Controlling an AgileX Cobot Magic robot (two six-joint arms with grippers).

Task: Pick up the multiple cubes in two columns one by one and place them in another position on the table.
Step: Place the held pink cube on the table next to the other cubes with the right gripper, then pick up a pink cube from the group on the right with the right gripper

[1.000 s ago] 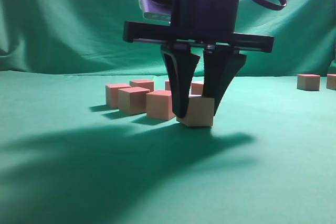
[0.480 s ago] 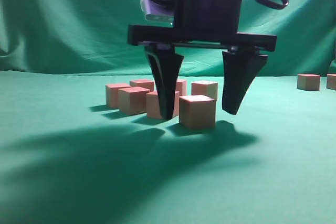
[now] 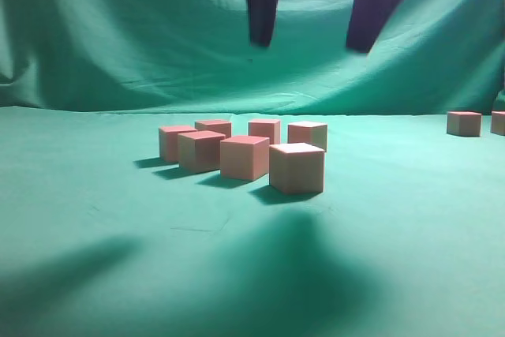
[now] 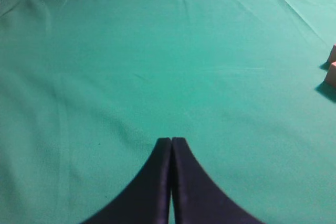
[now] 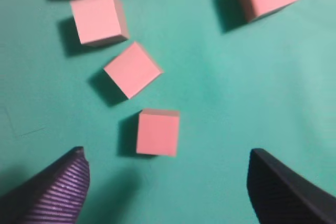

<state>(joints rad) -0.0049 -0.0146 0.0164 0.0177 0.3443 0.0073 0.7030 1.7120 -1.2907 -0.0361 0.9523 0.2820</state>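
Note:
Several pinkish-red cubes stand in a loose cluster on the green table (image 3: 95, 219). The nearest cube (image 3: 297, 168) stands alone at the front, with another cube (image 3: 245, 157) just to its left. My right gripper (image 3: 311, 45) is open and empty, raised high above the cluster; only its two dark fingers show at the top of the view. In the right wrist view the open right gripper (image 5: 165, 152) hangs over the nearest cube (image 5: 157, 132), well clear of it. My left gripper (image 4: 171, 140) is shut and empty over bare cloth.
Two more cubes (image 3: 463, 123) stand at the far right of the table. Corners of cubes (image 4: 331, 74) show at the right edge of the left wrist view. A green backdrop curtain (image 3: 118, 29) hangs behind the table.
My right gripper opened, let go of the front cube on the cloth, and rose straight up until only its fingertips show. The cube stays where it was set.

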